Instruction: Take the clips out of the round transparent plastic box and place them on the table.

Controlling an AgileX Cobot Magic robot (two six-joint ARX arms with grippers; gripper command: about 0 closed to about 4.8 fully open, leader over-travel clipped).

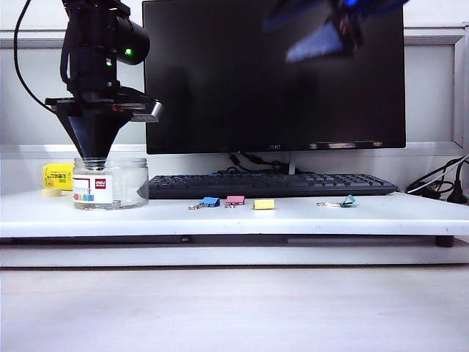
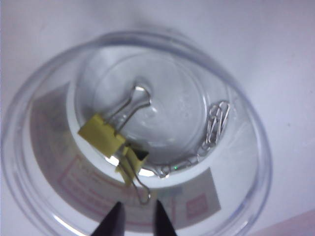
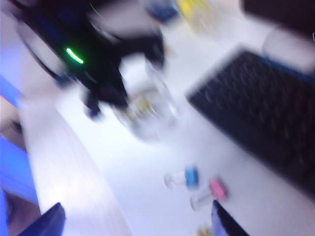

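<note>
— Plastic box first: what is it like?

— The round transparent plastic box (image 1: 121, 183) is short, wide and clear, with a white label (image 1: 92, 189) on its wall. It stands at the left end of the table (image 1: 234, 218), a flat, smooth white board.

— And the clips?

— Two yellow clips (image 2: 104, 135) lie on the box's floor, folded metal wedges with thin silver wire handles. They touch each other. A chain of silver paper clips (image 2: 212, 129) curls beside them.

— Where is the left gripper?

— The left gripper (image 2: 139, 221) points straight down into the box's mouth. Its dark, tapered fingertips (image 2: 115, 220) stand a narrow gap apart, with nothing between them. One wire loop lies just beyond the tips.

— And the right gripper?

— The right gripper (image 3: 138, 227) is high in front of the black monitor (image 1: 220, 81), blurred. Its tips are spread wide and hold nothing.

— Anything else on the board?

— A yellow clip (image 1: 264, 204), a pink clip (image 1: 235, 199), a blue clip (image 1: 211, 201) and a teal clip (image 1: 347, 200) lie in front of the black keyboard (image 1: 271, 185).
</note>
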